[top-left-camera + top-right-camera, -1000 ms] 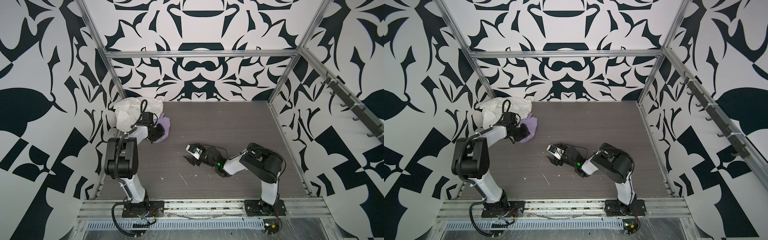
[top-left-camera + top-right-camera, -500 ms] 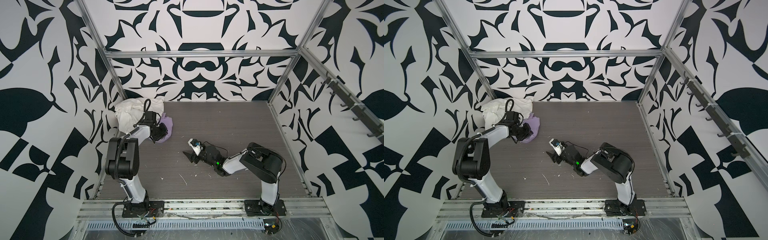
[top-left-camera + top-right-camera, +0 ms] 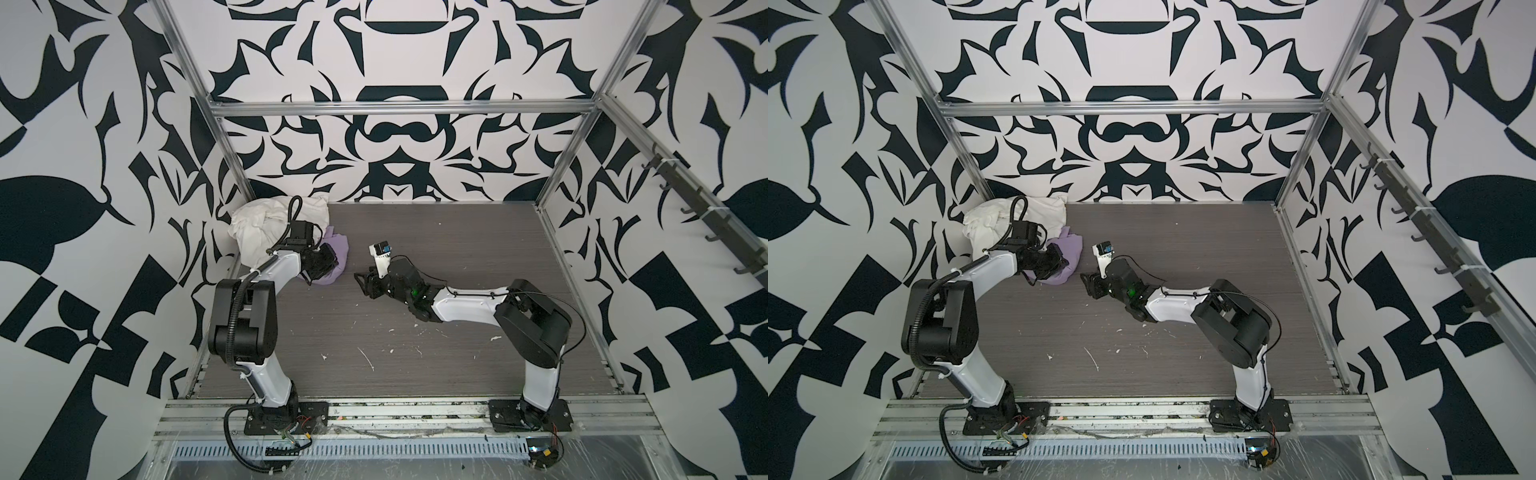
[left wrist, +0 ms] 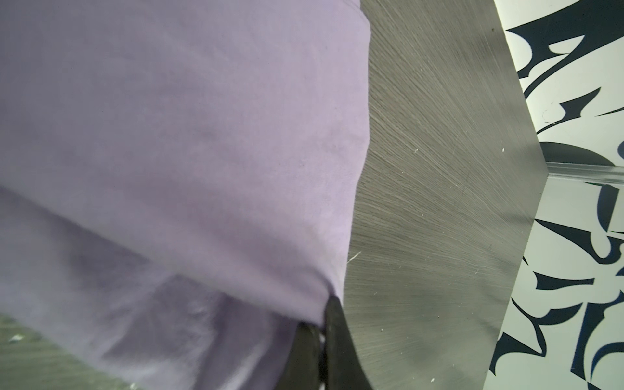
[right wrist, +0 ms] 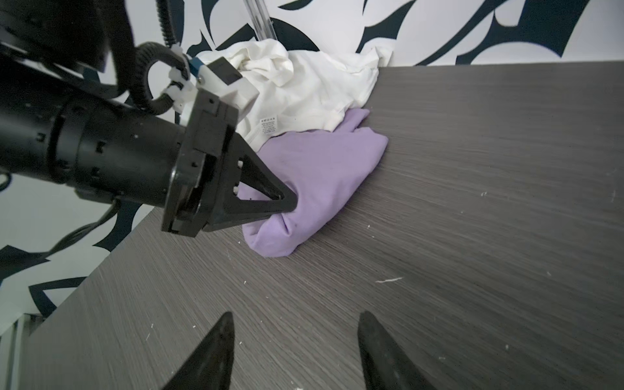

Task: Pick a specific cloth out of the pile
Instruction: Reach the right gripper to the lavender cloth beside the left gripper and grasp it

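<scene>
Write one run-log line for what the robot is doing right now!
left end effector: shut on lilac cloth | right end effector: open, empty | white pile: touching cloth

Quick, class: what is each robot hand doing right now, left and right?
Left hand: closed on the purple cloth.
Right hand: open, holding nothing.

bright even light, soft shadows, wide-angle edge bending, blurry left wrist close-up
</scene>
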